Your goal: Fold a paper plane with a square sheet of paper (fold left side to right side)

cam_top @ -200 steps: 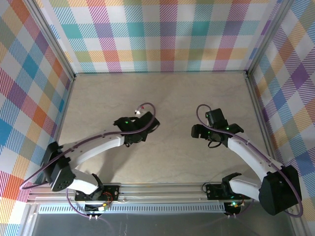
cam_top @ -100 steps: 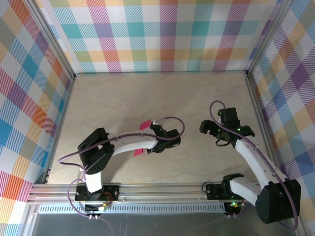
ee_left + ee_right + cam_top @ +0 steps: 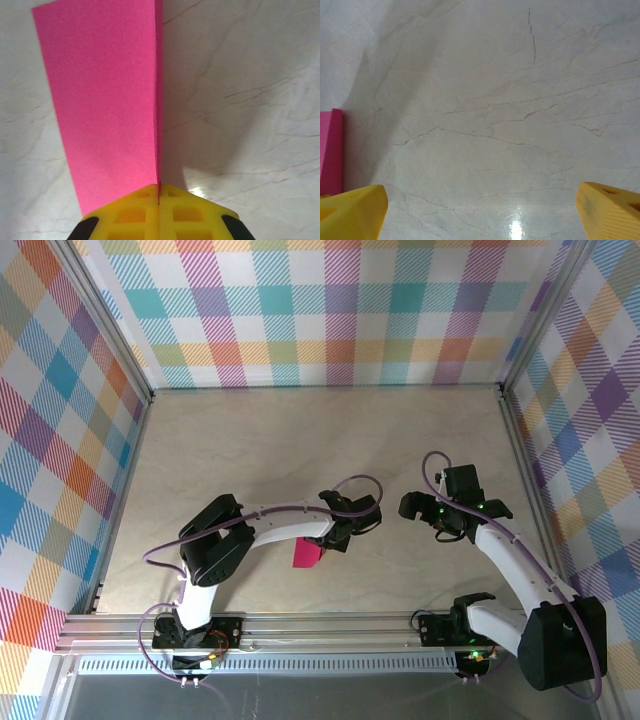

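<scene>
Clamping the paper [image 3: 105,100], seemingly folded once, in the left gripper [image 3: 159,192]. Hovering the right gripper [image 3: 480,210] at three o'clock with jaws apart, leaving plane folds undone.

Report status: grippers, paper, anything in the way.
Left gripper shut on pink paper, pinching its edge. Right gripper open, empty, over the table. No obstruction seen.

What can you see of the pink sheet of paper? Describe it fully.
The sheet of paper is plain magenta-pink, thin and matte, unmarked, with straight edges. The shut left pincer pinches it between yellow fingertips, and its broad face spreads up and to the left from them, over the pale marbled table. Whether it touches the table is unclear. From above, the left arm hides part of it.
</scene>
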`<state>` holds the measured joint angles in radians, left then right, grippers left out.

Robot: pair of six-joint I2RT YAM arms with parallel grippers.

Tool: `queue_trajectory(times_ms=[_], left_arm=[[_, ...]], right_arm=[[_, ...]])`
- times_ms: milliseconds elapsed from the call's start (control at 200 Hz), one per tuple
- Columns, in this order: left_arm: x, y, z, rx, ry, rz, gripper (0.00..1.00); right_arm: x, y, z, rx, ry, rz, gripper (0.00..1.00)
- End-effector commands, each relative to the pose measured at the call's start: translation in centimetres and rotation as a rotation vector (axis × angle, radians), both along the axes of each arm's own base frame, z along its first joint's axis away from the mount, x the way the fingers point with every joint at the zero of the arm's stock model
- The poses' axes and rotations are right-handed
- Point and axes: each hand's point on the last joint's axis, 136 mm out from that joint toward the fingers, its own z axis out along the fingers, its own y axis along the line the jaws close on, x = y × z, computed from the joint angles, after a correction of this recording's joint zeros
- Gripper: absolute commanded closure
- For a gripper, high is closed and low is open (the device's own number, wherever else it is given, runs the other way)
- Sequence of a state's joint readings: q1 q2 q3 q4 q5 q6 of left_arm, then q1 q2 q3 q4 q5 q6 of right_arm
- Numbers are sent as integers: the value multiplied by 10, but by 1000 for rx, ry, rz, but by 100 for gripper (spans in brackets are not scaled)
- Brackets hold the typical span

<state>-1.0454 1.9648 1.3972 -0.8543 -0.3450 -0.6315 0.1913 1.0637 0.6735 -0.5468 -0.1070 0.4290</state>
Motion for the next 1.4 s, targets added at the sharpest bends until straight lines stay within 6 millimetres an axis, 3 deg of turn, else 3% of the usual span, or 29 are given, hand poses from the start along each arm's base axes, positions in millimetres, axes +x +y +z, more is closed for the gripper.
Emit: queue_trajectory(times_ms=[0,440,565,725,895,1070,1220,1395], left_arm=[[7,-19,-2,-102,51,9,91],[10,-51,-7,-369,163,9,70],[9,-65,6,-482,167,-23,60],[15,-70,33,-617,128,-49,57],[28,-56,70,-759,14,-68,57],[37,-25,107,-867,-148,-69,56],[39,12,125,-870,-291,-40,52],[34,47,135,-905,-425,1,39]], right_arm=[[-1,6,-3,37,4,20,4],[-3,22,-10,123,40,60,1],[-4,29,-10,161,38,86,1],[-4,38,-7,220,33,106,1],[-5,48,-6,284,39,122,1],[-5,58,-5,358,53,131,1],[-4,69,-4,420,57,143,1],[-7,87,-8,431,82,185,0]])
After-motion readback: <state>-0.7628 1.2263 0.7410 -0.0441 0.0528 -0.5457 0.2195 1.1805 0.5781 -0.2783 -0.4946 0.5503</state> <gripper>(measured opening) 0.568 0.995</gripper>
